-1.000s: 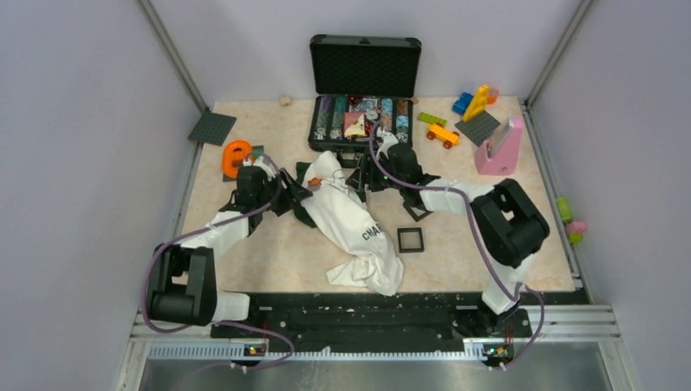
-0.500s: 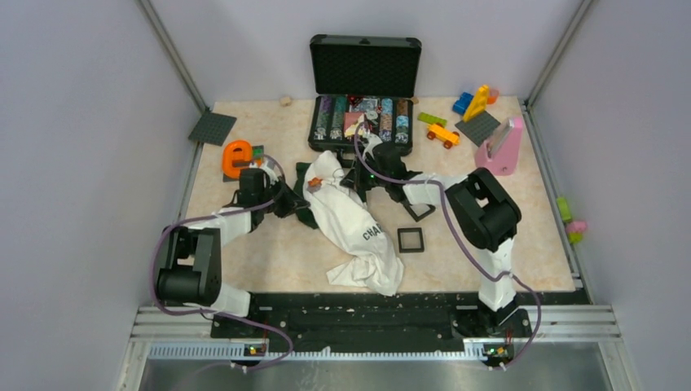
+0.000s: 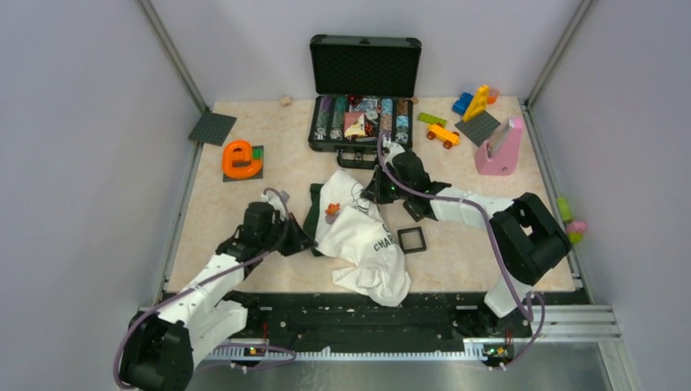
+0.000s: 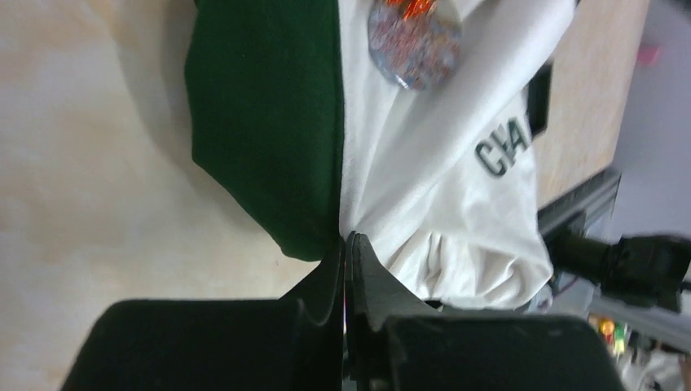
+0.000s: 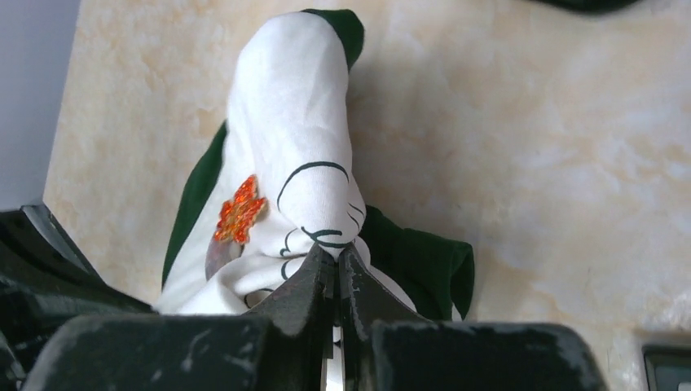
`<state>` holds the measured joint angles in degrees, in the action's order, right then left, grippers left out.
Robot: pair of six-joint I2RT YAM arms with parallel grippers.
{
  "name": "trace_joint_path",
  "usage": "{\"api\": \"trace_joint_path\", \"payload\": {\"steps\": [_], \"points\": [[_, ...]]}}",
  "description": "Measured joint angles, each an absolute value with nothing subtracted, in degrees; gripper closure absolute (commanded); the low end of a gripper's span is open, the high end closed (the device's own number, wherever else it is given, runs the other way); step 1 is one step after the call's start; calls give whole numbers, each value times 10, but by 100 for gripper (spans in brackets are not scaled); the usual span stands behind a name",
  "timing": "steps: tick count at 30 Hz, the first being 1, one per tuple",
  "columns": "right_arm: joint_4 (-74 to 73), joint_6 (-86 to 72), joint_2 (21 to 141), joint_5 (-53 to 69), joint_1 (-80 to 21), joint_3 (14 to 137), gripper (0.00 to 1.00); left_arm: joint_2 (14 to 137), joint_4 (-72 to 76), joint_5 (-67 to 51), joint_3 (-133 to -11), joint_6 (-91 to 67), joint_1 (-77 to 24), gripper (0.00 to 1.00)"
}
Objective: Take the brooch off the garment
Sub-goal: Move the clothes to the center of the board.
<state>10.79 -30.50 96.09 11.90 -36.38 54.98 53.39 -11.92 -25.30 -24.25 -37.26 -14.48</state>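
The brooch (image 3: 332, 210), a small orange-red flower shape, is pinned to the white cloth of the garment (image 3: 368, 244), on its upper left part near the dark green sleeve. In the right wrist view the brooch (image 5: 239, 210) sits on the left flank of a raised hump of white cloth, just left of a curved green printed line. In the left wrist view only its lower edge shows at the top of the picture, above a blurred round patch.

The garment lies crumpled on the table (image 3: 244, 212).

The left gripper (image 3: 303, 242) is at the garment's left edge, its fingers clenched on the cloth where green meets white. The right gripper (image 3: 371, 194) is at the garment's far right side, pinching a fold of white cloth at the foot of the hump.

A black square frame (image 3: 410, 239) lies just right of the garment. An open black case (image 3: 364, 81) stands beyond it, and an orange letter "e" (image 3: 237, 159) lies well to its left.
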Motion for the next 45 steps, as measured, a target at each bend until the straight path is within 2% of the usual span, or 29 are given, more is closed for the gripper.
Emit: {"api": "trace_joint_path", "payload": {"steps": [3,5,6,8,10,11,14,19,22,27,35,40,45], "points": [[81,-303,952,121,-364,533,85,524,-118,-234,-201,-405,-224,100],[57,-296,952,121,-364,525,75,535,-110,-220,-181,-426,-271,94],[49,-295,952,120,-364,521,68,548,-106,-211,-176,-436,-295,90],[32,-287,951,114,-365,513,56,566,-103,-199,-176,-446,-319,70],[17,-281,945,105,-366,506,52,569,-105,-182,-178,-450,-329,54],[3,-277,937,101,-367,504,50,568,-112,-175,-183,-449,-331,50],[-24,-265,910,90,-369,503,47,558,-156,-145,-222,-439,-335,44],[-71,-249,858,66,-390,518,37,520,-214,-83,-310,-418,-335,43],[-84,-244,851,60,-419,542,38,506,-226,-49,-338,-407,-335,40],[-82,-245,853,74,-472,573,56,516,-247,-1,-361,-389,-333,40],[-58,-263,914,91,-497,590,74,577,-222,4,-391,-359,-320,43],[-43,-286,929,78,-493,550,77,625,-191,-42,-395,-342,-319,43],[28,-324,929,114,-467,454,77,689,-180,-86,-413,-337,-319,41]]}}
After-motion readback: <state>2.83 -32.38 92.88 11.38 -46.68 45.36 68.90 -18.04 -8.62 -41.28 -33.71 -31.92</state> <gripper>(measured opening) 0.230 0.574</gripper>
